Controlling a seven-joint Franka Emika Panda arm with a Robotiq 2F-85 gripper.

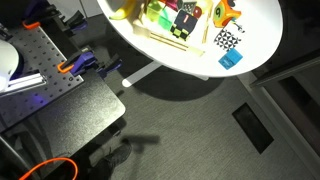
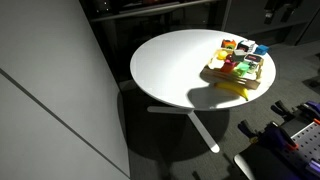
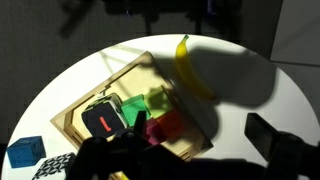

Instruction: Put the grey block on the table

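The round white table (image 3: 60, 85) shows in both exterior views (image 1: 260, 40) (image 2: 170, 70). On it stands a wooden tray (image 3: 110, 80) of coloured blocks. A dark grey block with a red mark (image 3: 103, 120) lies in the tray beside green and red blocks. In the wrist view my gripper (image 3: 200, 135) hovers above the tray's near corner and the bare table, with its dark fingers wide apart, open and empty. The gripper is out of view in both exterior views; only its shadow falls on the table.
A banana (image 3: 188, 70) lies beside the tray. A blue block (image 3: 22, 152) (image 1: 231, 59) and a checkered block (image 1: 227, 40) sit on the table past the tray. The black perforated bench (image 1: 40, 70) stands beside the table.
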